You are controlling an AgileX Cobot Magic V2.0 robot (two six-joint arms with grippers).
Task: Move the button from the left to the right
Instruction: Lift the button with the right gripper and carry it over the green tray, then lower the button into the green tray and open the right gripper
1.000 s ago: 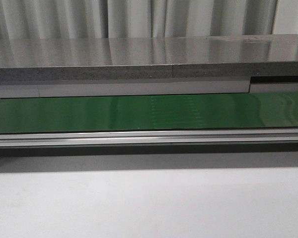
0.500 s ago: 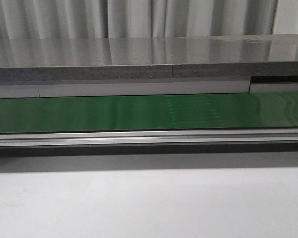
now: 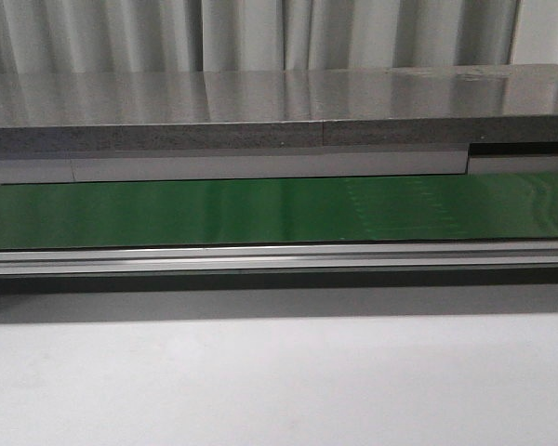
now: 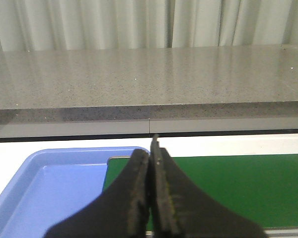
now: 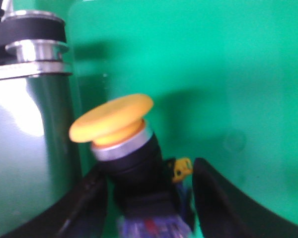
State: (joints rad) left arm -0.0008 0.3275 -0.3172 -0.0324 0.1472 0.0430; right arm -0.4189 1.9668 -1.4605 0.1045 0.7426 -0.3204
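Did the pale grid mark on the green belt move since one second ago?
Yes. The pale grid mark on the green belt has shifted toward the right, nearer the dark notch in the fixed grey frame behind the belt.

A metal cylinder [image 5: 32, 124] crowds the button [image 5: 119, 134].

Light was even and soft. The grey table [image 3: 260, 98] at the top of the front frame carried pale reflections. The right wrist picture was blurred, the button [image 5: 116, 129] out of focus, with glare on a metal cylinder [image 5: 25, 134] at left.
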